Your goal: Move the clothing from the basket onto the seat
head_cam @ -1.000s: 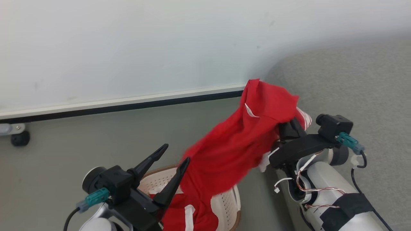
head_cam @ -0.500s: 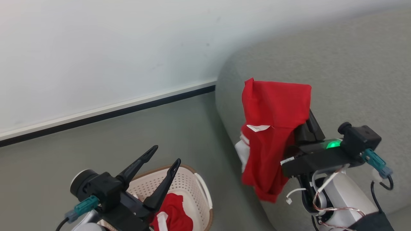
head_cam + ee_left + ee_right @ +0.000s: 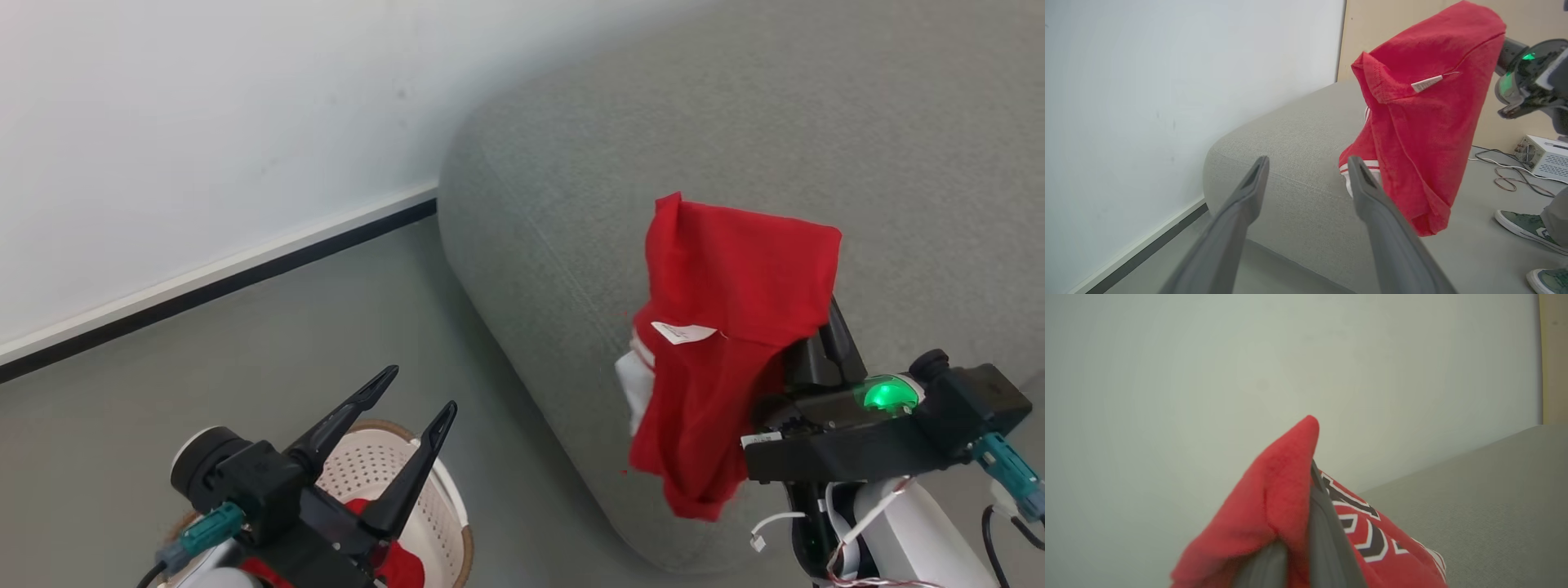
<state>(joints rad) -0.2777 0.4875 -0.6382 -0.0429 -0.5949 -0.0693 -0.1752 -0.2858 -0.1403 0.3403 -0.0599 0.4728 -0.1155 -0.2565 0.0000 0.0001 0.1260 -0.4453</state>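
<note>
The robot's right fingers (image 3: 1323,522), closed on 1 red garment (image 3: 727,327), hold it draped above the rounded end of the grey sofa (image 3: 571,204), while the left fingers (image 3: 343,412) stand wide open, empty, near the basket (image 3: 367,465) containing the other red garment (image 3: 400,563).

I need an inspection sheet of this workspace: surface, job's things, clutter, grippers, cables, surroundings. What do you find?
surface: large light grey fabric sofa, nothing lying on the part seen; grey floor around it.
job's things: one bright red garment with a white label hangs from the right gripper at the sofa's edge; a second red garment lies in the cream-white perforated plastic basket on the floor.
clutter: pale metal box on the floor.
grippers: left gripper open, empty, near the basket; right gripper shut on the hanging garment.
cables: loose dark cables beside the box; thin wires on the right forearm.
surroundings: white wall, beige panel, a person's shoes on the floor.
</note>
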